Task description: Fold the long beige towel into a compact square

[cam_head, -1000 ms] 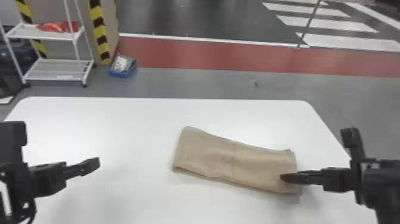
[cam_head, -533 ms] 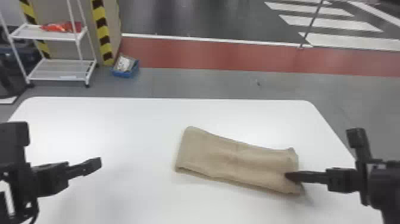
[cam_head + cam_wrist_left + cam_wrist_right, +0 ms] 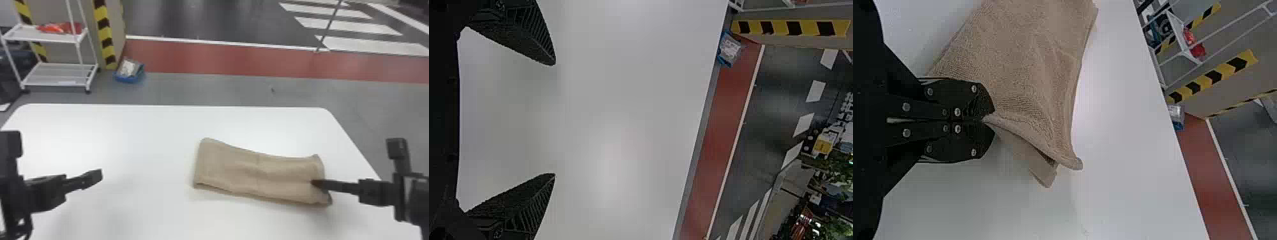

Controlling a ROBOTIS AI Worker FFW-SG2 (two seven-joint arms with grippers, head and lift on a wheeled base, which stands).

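The beige towel (image 3: 255,174) lies as a folded band on the right half of the table, its long side running left to right. At its right end my right gripper (image 3: 314,183) is on the towel. In the right wrist view, the fingers of the right gripper (image 3: 989,117) are closed together on the end edge of the towel (image 3: 1023,65), and layers hang loosely beside them. My left gripper (image 3: 99,175) is over the left part of the table, apart from the towel. The left wrist view shows the left gripper (image 3: 554,119) wide open, with bare tabletop between its fingers.
The white table (image 3: 143,127) has its far edge and right edge in view. Beyond it on the floor stand a white shelf rack (image 3: 59,75) and a blue bin (image 3: 129,78), both at the far left.
The right gripper and the towel's right end have shifted slightly to the right in the head view. The left arm shows hardly any change.
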